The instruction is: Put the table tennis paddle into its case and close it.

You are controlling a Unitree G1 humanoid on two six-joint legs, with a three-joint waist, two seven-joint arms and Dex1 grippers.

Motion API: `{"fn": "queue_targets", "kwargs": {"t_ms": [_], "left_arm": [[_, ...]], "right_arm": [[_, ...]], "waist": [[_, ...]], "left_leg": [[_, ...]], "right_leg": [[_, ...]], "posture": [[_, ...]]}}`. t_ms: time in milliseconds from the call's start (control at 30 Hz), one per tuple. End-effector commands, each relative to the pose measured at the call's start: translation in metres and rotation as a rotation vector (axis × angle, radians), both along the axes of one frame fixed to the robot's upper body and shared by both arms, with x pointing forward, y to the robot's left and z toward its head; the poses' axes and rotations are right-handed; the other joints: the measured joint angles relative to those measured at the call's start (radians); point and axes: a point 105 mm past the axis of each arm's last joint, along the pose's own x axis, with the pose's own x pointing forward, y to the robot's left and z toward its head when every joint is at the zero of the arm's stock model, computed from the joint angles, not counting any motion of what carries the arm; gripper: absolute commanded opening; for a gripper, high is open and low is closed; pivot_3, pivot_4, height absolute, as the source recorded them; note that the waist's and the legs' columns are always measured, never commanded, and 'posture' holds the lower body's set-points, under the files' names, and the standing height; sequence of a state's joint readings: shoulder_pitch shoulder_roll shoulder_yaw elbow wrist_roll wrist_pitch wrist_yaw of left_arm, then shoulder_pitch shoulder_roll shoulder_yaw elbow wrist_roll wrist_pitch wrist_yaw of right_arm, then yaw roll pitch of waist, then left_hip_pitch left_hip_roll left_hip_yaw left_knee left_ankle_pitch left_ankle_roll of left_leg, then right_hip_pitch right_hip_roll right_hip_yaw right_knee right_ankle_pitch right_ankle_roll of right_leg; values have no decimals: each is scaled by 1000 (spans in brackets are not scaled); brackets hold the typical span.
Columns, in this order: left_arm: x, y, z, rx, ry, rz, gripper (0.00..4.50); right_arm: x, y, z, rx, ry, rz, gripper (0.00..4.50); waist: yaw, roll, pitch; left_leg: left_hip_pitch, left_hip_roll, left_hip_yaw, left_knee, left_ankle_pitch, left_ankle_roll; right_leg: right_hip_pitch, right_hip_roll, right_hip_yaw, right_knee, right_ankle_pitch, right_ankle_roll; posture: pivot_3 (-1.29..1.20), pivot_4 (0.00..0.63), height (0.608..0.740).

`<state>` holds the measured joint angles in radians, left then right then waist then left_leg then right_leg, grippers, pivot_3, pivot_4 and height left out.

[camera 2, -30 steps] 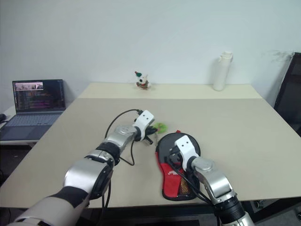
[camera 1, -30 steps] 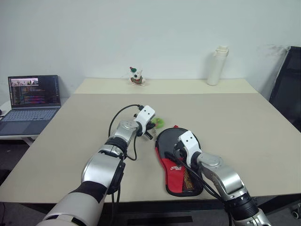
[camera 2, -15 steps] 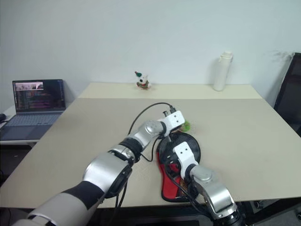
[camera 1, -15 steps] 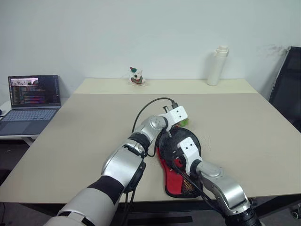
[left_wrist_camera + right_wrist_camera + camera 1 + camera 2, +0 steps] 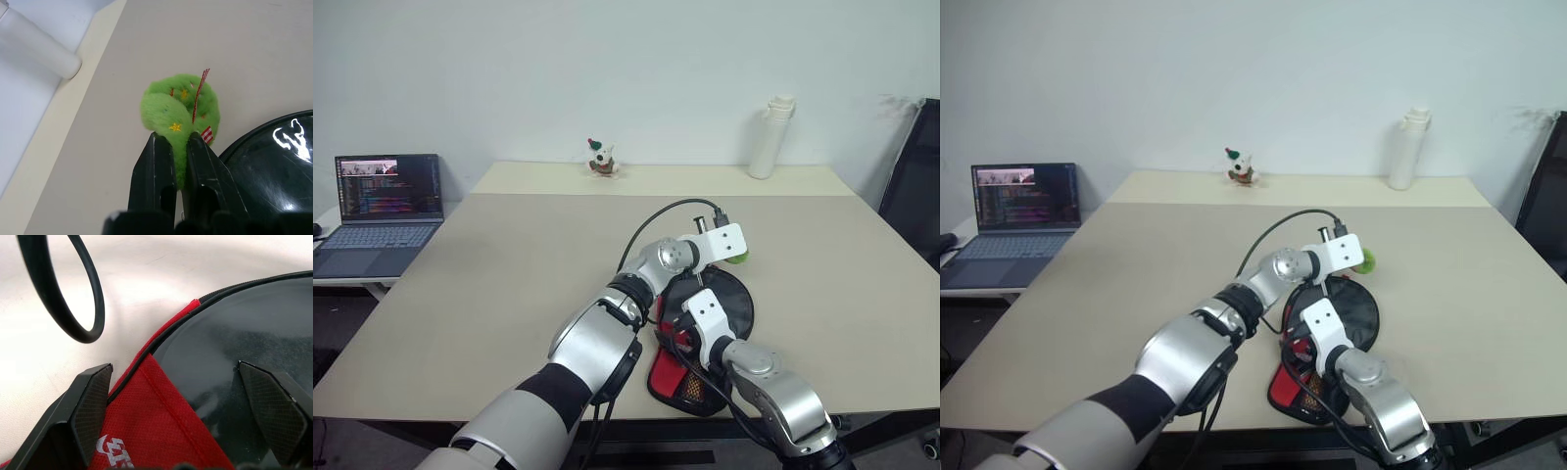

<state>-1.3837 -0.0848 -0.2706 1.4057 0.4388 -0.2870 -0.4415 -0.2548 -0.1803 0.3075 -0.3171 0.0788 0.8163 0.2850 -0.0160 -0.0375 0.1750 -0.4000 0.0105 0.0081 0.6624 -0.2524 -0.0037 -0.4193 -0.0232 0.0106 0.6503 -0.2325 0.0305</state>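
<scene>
On the beige table [image 5: 489, 284], near its front edge, the case [image 5: 690, 387] is lying shut or nearly shut with its red outer front showing, and the paddle [image 5: 729, 299] is out of sight, most likely inside it under the round black cover. The paddle's handle is hidden by the case, so I cannot tell how deep the paddle is sitting in the case.

The right gripper [image 5: 183, 396] is hovering low over the case's cover with its fingers [image 5: 90, 401] standing wide apart, holding nothing. A black cable [image 5: 73, 293] is looping just beside it.

The left gripper [image 5: 176, 147] is reaching across to the 12 o'clock side of the case, and its fingers are pinching a small green plush toy [image 5: 181, 105] between them, above the table.

At the far edge, a white bottle [image 5: 767, 137] is standing at about 1 o'clock, a small figurine [image 5: 598, 157] at about 11 o'clock. A laptop [image 5: 377, 206] is sitting open at 9 o'clock.
</scene>
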Motion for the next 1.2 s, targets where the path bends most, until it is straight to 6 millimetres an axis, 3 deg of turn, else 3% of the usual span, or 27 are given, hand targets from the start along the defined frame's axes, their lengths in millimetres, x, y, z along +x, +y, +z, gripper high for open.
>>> {"fn": "queue_targets", "kwargs": {"t_ms": [33, 67, 167, 367, 400, 633, 867, 967, 1033, 1200], "left_arm": [[-10, -18, 22, -48, -43, -97, 24], [-10, -16, 19, -63, -12, -96, 24], [-9, -13, 18, -86, 31, -88, 883], [-5, -8, 21, -85, 12, -65, 3101], [-5, -6, 21, -87, 26, -69, 3308], [5, 19, 34, -230, 101, -47, 3308], [19, 74, 52, -397, 126, 1, 3308], [22, 115, 58, -515, 184, 14, 3308], [19, 138, 57, -581, 238, -12, 3308], [-5, 175, 45, -640, 396, -109, 3308]], "right_arm": [[-17, -1, -48, -60, 200, 9, 4500], [-17, 0, -48, -59, 200, 12, 4500], [-16, 1, -47, -59, 197, 18, 4500], [-10, 1, -43, -60, 181, 24, 4500], [-9, 1, -41, -57, 173, 25, 4500], [-8, -1, -15, 13, 123, 65, 4500], [-1, -34, 1, -9, 63, 3, 4500], [0, -49, 16, 4, 22, 6, 4500], [-4, -54, 31, 49, -9, 46, 4500], [-15, -66, 69, 178, -55, 157, 4500]], "waist": [[0, 0, 0], [0, 0, 0], [0, 0, 0], [-5, 0, -4], [-7, 0, -4], [-13, 0, -4], [-12, 0, -3], [-12, 0, -3], [-12, 0, -3], [-13, 1, -2]], "left_leg": [[0, 0, 0, 0, 0, 0], [0, 0, 0, 0, 0, 0], [0, 0, 0, 0, 0, 0], [1, 0, 0, 0, 0, 0], [1, 0, 0, 0, 0, 0], [1, 1, 0, 0, 0, 0], [1, 1, 0, 0, 0, 0], [1, 1, 0, 0, 0, 0], [0, 2, 0, 0, 0, 0], [0, 2, 0, 0, 0, 0]], "right_leg": [[0, 0, 0, 0, 0, 0], [0, 0, 0, 0, 0, 0], [0, 0, 0, 0, 0, 0], [1, 1, 0, 0, 0, 0], [1, 1, 0, 0, 0, 0], [1, 1, 0, 1, 0, 0], [0, 1, 0, 1, 0, 0], [0, 1, 0, 1, 0, 0], [0, 1, 0, 0, 0, 0], [-1, 1, 0, 0, 3, -4]], "posture": [[0, 150, 740], [0, 150, 740], [0, 150, 740], [0, 150, 740], [0, 150, 740], [0, 150, 740], [0, 150, 740], [0, 150, 740], [0, 150, 740], [0, 150, 740]]}}
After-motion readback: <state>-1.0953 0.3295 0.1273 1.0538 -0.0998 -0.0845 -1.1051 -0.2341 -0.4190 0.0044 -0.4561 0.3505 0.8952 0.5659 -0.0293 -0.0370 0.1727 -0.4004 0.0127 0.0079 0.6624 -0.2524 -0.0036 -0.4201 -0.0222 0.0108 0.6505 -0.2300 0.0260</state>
